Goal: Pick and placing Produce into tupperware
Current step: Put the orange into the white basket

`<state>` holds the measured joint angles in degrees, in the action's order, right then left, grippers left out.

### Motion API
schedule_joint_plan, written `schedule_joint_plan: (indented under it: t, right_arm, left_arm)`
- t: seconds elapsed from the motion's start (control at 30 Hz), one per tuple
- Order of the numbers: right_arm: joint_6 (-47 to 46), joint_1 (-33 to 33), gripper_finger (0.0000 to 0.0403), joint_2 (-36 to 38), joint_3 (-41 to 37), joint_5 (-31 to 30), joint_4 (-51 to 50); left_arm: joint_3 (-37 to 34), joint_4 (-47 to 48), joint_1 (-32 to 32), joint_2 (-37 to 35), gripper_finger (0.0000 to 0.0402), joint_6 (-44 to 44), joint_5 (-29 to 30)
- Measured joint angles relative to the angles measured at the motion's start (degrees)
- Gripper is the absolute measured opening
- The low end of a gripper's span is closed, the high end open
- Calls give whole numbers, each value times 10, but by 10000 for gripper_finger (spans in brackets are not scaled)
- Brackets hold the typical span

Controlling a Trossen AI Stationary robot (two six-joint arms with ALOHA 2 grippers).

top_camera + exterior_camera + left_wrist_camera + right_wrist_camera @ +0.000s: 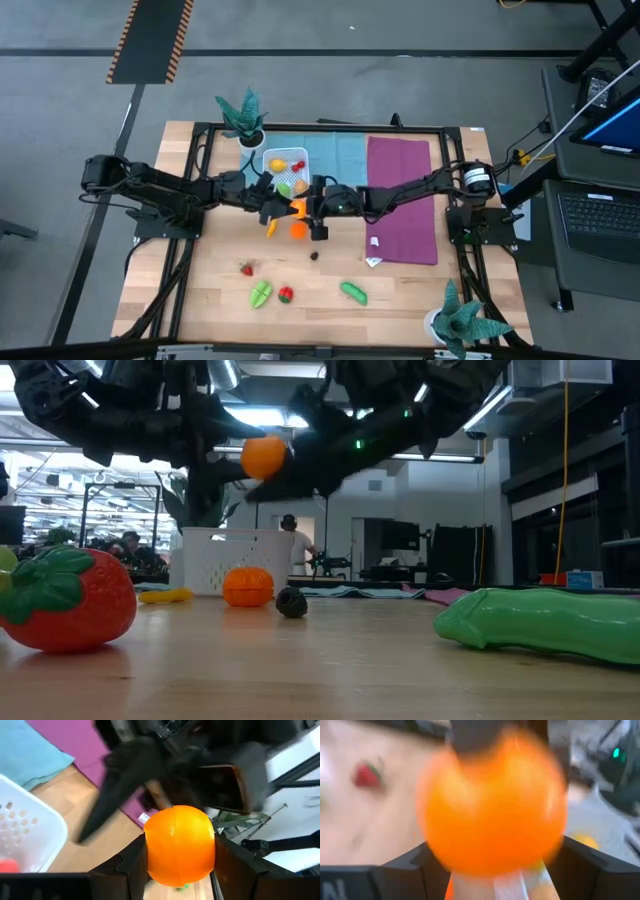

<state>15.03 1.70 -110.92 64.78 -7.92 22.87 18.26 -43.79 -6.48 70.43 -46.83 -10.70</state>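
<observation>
A round orange toy fruit [180, 842] hangs in the air above the middle of the table, with my left gripper [288, 208] shut on it. My right gripper [313, 207] meets it from the table's right; its fingers [405, 865] are spread wide on either side of the same fruit [492, 810]. The white tupperware [268, 158] stands just beyond on the teal cloth, with several pieces in it. On the wood below lie a second orange piece [298, 229], a yellow piece [271, 228] and a small dark piece [314, 254]. My left gripper pinches the orange fruit by its two opposite sides [150, 860] between its two fingers. The fingers [232, 865] come nearly level from the table's left. The fruit [264, 457] is lifted clear of the table. My right gripper's fingers flank the same fruit; I cannot tell whether they touch it.
Toward the near edge lie a red strawberry [246, 268], a light green piece [260, 293], a red piece [286, 293] and a green cucumber [353, 291]. A purple cloth [400, 200] covers the right side. Potted plants stand at the far left [243, 115] and near right [462, 318].
</observation>
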Motion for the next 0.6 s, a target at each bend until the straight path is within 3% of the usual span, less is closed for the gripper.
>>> schedule_joint_plan:
  t: [0.33, 0.6]
  right_arm:
    - [-31, -5, 275, 11, 1, 1, -29]
    - [-72, -14, 275, 85, -24, 1, -61]
  left_arm:
    - [0, -8, -38, -14, 179, 61, -51]
    - [-1, 33, -65, -68, 178, 149, -71]
